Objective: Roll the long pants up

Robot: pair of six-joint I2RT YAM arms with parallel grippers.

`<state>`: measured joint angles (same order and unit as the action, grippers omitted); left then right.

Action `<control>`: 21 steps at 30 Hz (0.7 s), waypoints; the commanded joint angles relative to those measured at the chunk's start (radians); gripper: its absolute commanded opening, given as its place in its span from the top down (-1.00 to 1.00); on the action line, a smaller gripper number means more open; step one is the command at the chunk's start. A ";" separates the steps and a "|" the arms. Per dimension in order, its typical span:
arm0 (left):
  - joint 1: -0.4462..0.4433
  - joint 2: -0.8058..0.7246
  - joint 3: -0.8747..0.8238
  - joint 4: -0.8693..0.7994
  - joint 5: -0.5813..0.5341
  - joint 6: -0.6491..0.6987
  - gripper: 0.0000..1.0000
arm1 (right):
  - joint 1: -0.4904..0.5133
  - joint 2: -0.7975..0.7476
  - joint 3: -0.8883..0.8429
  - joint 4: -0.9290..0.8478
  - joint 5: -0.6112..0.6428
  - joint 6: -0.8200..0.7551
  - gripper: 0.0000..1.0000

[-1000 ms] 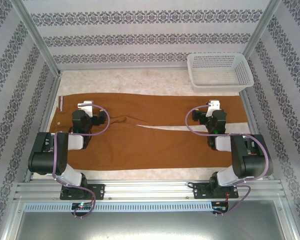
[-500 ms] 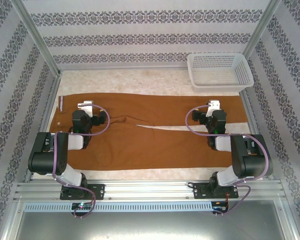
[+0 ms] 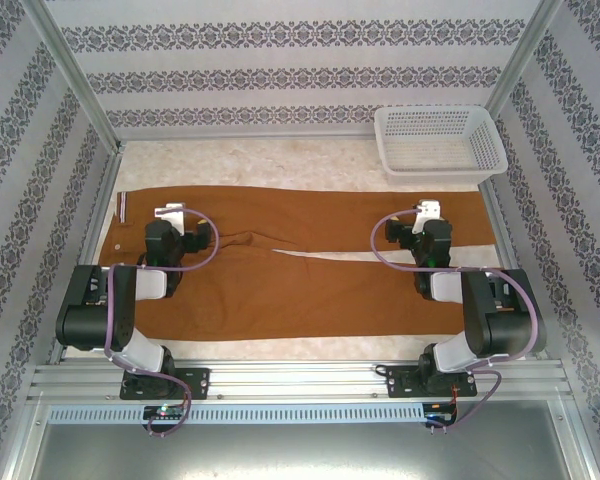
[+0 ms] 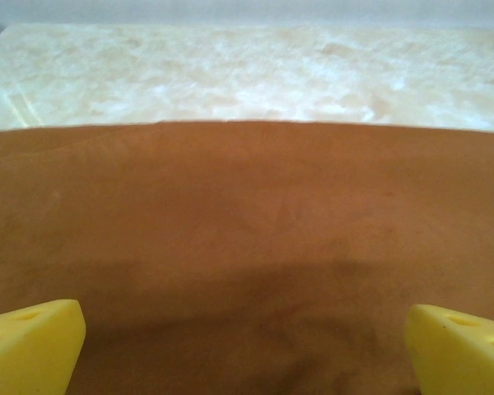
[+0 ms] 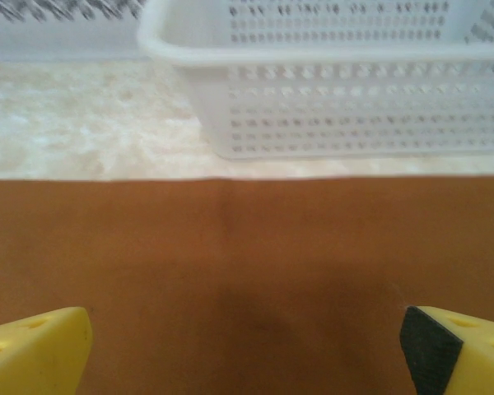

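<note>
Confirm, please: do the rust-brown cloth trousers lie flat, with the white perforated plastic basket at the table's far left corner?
No: the top external view shows the white perforated plastic basket at the far right corner; the rust-brown cloth trousers do lie flat.

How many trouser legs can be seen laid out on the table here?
2. The long pants lie flat, waistband at the left. The far leg runs toward the white basket; the near leg lies beside it. The left arm and right arm cover some cloth.
</note>
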<state>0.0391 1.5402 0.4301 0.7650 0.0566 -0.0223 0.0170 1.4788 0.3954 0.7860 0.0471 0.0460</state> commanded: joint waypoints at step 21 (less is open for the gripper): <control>0.053 -0.297 0.873 -1.493 -0.125 -0.594 -1.00 | -0.187 -0.277 0.640 -1.281 -0.078 0.391 -0.95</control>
<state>0.0574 1.3746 1.3758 -0.6498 -0.0704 -0.4721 -0.1528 1.2427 1.0313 -0.3363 0.0093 0.3649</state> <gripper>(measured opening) 0.999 0.977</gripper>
